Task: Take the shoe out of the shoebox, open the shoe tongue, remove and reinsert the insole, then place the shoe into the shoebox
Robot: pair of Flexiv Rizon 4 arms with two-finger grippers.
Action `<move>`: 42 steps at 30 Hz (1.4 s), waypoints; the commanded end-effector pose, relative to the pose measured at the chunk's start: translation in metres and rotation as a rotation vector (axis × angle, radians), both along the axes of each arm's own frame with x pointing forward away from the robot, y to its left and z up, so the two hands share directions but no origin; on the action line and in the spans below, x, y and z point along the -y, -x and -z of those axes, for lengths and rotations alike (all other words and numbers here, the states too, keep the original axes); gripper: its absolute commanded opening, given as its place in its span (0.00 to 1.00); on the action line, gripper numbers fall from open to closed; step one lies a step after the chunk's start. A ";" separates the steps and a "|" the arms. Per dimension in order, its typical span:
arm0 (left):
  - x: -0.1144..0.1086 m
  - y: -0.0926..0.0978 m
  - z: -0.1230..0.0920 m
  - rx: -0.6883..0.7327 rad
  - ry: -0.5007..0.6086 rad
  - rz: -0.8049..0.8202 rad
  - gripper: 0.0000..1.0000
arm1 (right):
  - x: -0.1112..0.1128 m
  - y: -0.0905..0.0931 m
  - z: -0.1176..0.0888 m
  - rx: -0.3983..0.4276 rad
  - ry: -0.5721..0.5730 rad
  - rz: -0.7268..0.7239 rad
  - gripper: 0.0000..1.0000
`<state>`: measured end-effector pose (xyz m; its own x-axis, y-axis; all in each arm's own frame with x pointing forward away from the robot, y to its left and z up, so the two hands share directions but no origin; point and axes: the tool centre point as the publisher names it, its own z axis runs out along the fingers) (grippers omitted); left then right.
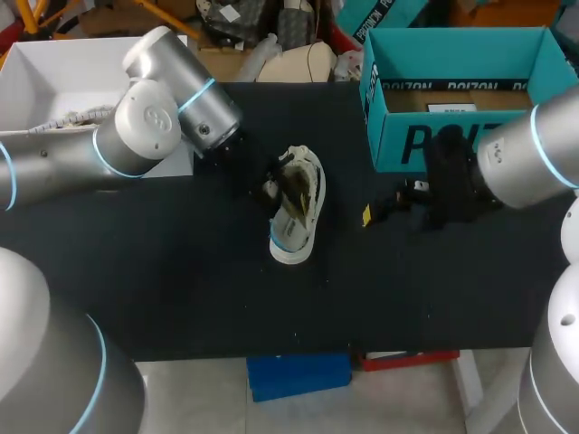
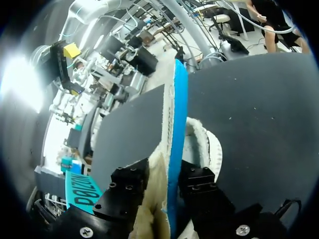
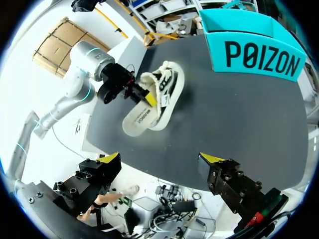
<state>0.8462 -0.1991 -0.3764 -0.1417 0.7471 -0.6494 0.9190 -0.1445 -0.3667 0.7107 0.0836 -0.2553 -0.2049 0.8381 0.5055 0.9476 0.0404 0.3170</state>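
A white low shoe (image 1: 303, 185) lies in the middle of the black table (image 1: 181, 271), laces up. Its white insole (image 1: 289, 242) with a blue underside sticks out of it toward the table's front. My left gripper (image 1: 270, 187) is at the shoe's opening. In the left wrist view the insole's blue edge (image 2: 175, 129) stands between its black fingers (image 2: 130, 181), which sit a little wider than the insole, so the gripper (image 2: 164, 184) is open. My right gripper (image 1: 389, 203) hangs open and empty in front of the teal shoebox (image 1: 452, 145), well to the right of the shoe (image 3: 162, 92).
A white open box (image 1: 54, 72) stands at the back left, behind my left arm. The teal shoebox (image 3: 259, 55) takes up the back right corner. Bare black tabletop lies between the shoe and the front edge.
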 end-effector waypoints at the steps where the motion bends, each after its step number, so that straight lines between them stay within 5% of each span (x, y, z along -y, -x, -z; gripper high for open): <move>1: -0.007 0.011 -0.018 0.015 0.018 -0.005 1.00 | -0.001 0.000 0.000 -0.001 0.002 0.001 1.00; 4: -0.011 0.020 -0.030 0.025 0.031 0.005 0.96 | -0.001 0.000 0.000 -0.001 0.002 0.001 1.00; 10: -0.017 0.044 -0.040 0.017 0.032 0.032 0.70 | -0.001 0.000 0.000 -0.001 0.002 0.001 1.00; 14: -0.019 0.059 -0.037 -0.009 0.024 0.048 0.23 | -0.001 0.000 0.000 -0.001 0.002 0.001 1.00; 15: -0.020 0.062 -0.036 -0.020 0.017 0.053 0.02 | -0.001 0.000 0.000 -0.001 0.002 0.001 1.00; 22: -0.024 0.069 -0.032 -0.051 -0.002 0.059 0.00 | -0.001 0.000 0.000 -0.001 0.002 0.001 1.00; 42: -0.012 0.029 -0.014 -0.004 0.030 -0.049 0.00 | -0.001 0.000 0.000 -0.001 0.002 0.001 1.00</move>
<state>0.8137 -0.1836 -0.3573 -0.1791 0.7197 -0.6708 0.9237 -0.1116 -0.3664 0.7108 0.0837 -0.2551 -0.2047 0.8384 0.5051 0.9477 0.0407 0.3165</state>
